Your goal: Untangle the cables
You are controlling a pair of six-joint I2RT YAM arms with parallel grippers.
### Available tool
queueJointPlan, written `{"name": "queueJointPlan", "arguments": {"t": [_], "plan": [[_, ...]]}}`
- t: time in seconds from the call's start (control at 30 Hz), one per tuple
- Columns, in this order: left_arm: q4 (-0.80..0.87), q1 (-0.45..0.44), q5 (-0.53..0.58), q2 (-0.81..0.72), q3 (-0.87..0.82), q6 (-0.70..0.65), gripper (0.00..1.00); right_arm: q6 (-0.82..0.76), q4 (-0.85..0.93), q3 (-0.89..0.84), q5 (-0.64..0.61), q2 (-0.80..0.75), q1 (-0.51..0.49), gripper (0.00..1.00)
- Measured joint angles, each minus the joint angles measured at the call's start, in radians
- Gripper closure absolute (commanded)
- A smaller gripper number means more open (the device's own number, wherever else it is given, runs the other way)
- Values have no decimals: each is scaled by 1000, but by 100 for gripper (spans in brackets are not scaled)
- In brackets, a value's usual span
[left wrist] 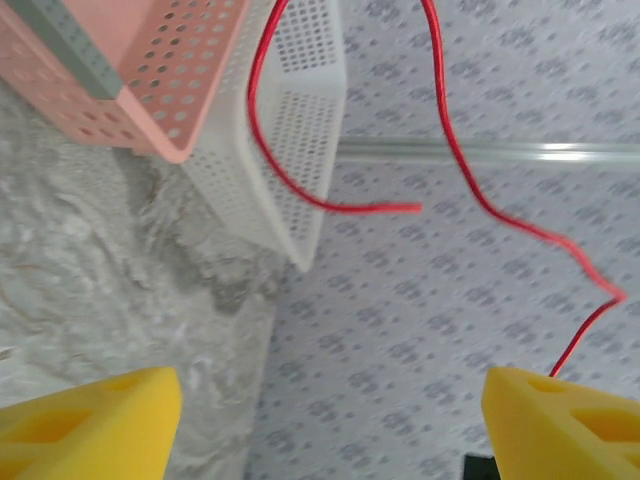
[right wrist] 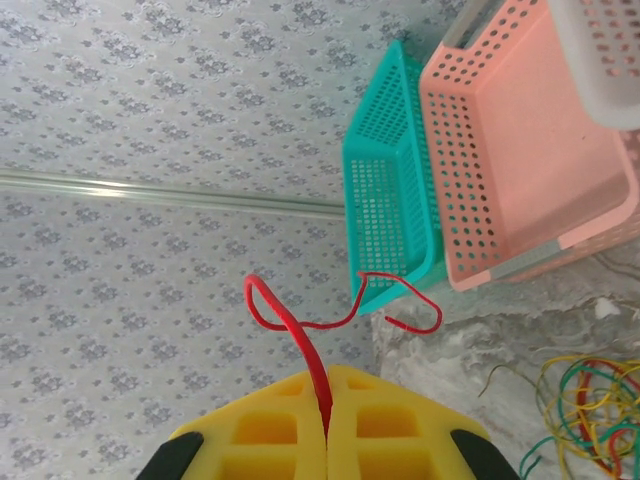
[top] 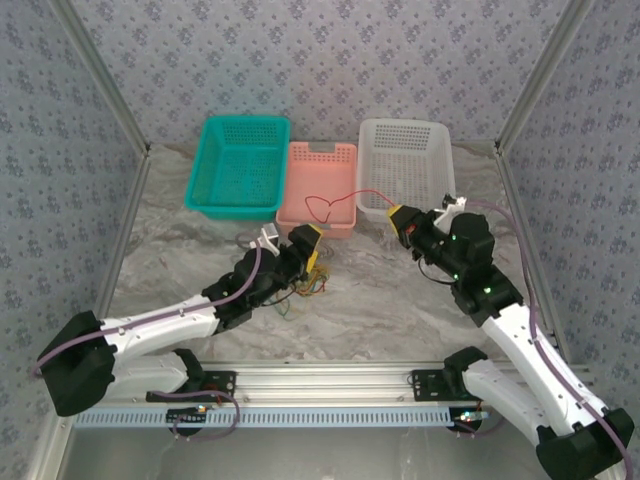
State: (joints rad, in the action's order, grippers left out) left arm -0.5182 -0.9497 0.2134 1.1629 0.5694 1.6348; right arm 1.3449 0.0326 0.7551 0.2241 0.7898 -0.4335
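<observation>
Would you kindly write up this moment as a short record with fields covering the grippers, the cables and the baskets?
left gripper: open, nothing between its fingers
right gripper: shut on the red cable
red cable: held in the air, looping near the pink basket
tangle: yellow, green and red cables heaped on the table by the left gripper
baskets: teal basket, pink basket, white basket, in a row at the far side
</observation>
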Motion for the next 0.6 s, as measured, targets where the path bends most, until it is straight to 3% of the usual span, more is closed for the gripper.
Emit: {"name": "queueJointPlan", "arguments": {"t": [0.3, 0.6], "plan": [[-144, 42, 37, 127, -11, 220, 23, 63, -56, -9, -82, -16, -96, 100], [-207, 51, 90, 120, -11, 251, 29, 82, -67, -44, -131, -62, -129, 100]]}}
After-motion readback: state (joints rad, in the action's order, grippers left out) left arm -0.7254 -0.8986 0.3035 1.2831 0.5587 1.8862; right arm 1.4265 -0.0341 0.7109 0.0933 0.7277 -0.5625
